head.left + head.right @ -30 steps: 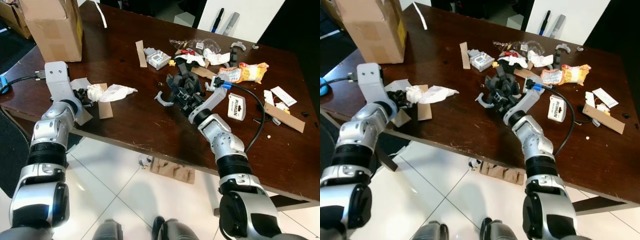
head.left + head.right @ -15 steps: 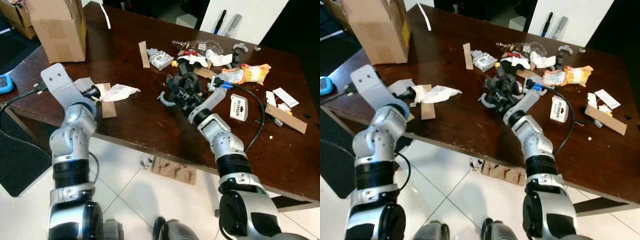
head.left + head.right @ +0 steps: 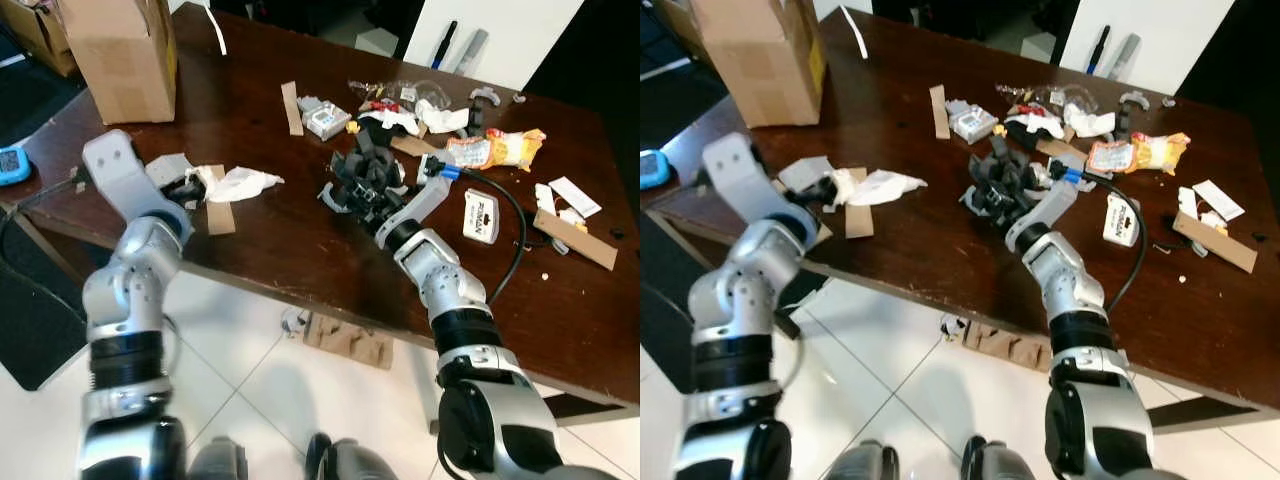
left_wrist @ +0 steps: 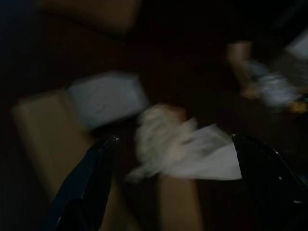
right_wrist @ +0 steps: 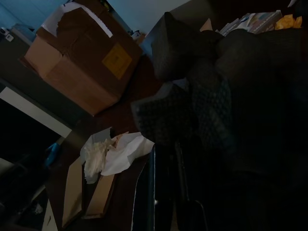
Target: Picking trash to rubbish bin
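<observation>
Crumpled white paper (image 3: 240, 183) and a tissue wad (image 4: 161, 142) lie near the table's front left, on a cardboard strip (image 3: 218, 206). My left gripper (image 3: 190, 187) is open right at the wad, and the left wrist view shows one finger (image 4: 98, 159) on each side of it without touching. At mid-table my right gripper (image 3: 368, 192) is buried in a pile of black plastic scraps (image 3: 360, 168). In the right wrist view its fingers (image 5: 153, 183) stand close together under a black meshed scrap (image 5: 192, 72).
A cardboard box (image 3: 120, 50) stands at the table's back left. An orange snack bag (image 3: 497, 147), a white labelled box (image 3: 481, 213), cardboard strips (image 3: 575, 238), wrappers and a black cable (image 3: 517, 240) litter the right half. White floor tiles lie below the front edge (image 3: 300, 290).
The camera has shifted a little. My left elbow has swung inward while its gripper stays at the tissue wad. The right gripper stays in the black scraps.
</observation>
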`<state>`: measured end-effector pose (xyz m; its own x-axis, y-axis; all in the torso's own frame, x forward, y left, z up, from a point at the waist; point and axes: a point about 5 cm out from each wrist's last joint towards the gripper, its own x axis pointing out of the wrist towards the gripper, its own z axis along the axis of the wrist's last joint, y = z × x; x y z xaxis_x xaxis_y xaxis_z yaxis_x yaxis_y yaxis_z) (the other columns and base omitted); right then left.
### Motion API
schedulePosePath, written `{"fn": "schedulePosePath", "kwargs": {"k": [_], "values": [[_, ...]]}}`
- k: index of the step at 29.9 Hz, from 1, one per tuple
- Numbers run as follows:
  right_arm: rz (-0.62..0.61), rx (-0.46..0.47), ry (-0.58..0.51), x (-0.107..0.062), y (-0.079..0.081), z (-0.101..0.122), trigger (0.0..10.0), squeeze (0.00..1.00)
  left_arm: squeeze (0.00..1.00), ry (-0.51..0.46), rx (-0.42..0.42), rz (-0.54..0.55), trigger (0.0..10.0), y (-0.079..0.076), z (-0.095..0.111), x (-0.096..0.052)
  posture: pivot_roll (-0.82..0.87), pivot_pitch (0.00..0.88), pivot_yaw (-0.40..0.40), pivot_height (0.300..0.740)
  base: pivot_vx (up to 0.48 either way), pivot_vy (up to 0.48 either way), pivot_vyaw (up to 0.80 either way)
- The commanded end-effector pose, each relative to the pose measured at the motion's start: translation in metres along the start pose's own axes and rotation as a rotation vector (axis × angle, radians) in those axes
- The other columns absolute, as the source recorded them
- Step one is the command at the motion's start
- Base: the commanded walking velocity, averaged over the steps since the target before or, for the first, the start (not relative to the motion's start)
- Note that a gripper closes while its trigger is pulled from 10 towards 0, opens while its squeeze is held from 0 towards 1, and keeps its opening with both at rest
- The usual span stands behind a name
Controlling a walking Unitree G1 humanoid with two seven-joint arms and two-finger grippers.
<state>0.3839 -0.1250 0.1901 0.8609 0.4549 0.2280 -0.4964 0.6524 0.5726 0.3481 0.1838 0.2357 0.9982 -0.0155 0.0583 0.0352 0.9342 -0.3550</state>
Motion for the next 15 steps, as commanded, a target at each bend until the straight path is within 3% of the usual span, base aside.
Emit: {"fn": "schedulePosePath", "kwargs": {"k": [1, 6, 11, 12, 13, 15], "values": [[-0.016, -0.003, 0.005, -0.001, -0.003, -0.001, 10.0, 0.0, 0.0, -0.01, 0.076, -0.071, 10.0, -0.003, -0.001, 0.004, 0.16, 0.22, -0.107, 0.74, 0.0, 0.0, 0.0], [-0.018, -0.006, 0.006, -0.001, -0.004, 0.0, 10.0, 0.0, 0.0, -0.037, 0.171, -0.086, 10.0, 0.01, 0.001, 0.01, 0.15, 0.222, -0.108, 0.74, 0.0, 0.0, 0.0], [-0.025, -0.012, 0.012, -0.004, -0.005, 0.0, 10.0, 0.0, 0.0, -0.029, 0.251, -0.033, 10.0, 0.041, -0.003, 0.019, 0.13, 0.233, -0.114, 0.74, 0.0, 0.0, 0.0], [-0.025, -0.012, 0.012, -0.004, -0.005, 0.0, 10.0, 0.0, 0.0, -0.029, 0.251, -0.033, 10.0, 0.041, -0.003, 0.019, 0.13, 0.233, -0.114, 0.74, 0.0, 0.0, 0.0], [-0.027, -0.014, 0.012, -0.006, -0.006, 0.0, 10.0, 0.0, 0.0, 0.01, 0.282, -0.001, 10.0, 0.056, -0.01, 0.022, 0.12, 0.238, -0.113, 0.74, 0.0, 0.0, 0.0], [-0.029, -0.016, 0.013, -0.006, -0.007, 0.001, 10.0, 0.0, 0.0, 0.02, 0.296, 0.011, 10.0, 0.062, -0.012, 0.023, 0.12, 0.241, -0.114, 0.74, 0.0, 0.0, 0.0]]}}
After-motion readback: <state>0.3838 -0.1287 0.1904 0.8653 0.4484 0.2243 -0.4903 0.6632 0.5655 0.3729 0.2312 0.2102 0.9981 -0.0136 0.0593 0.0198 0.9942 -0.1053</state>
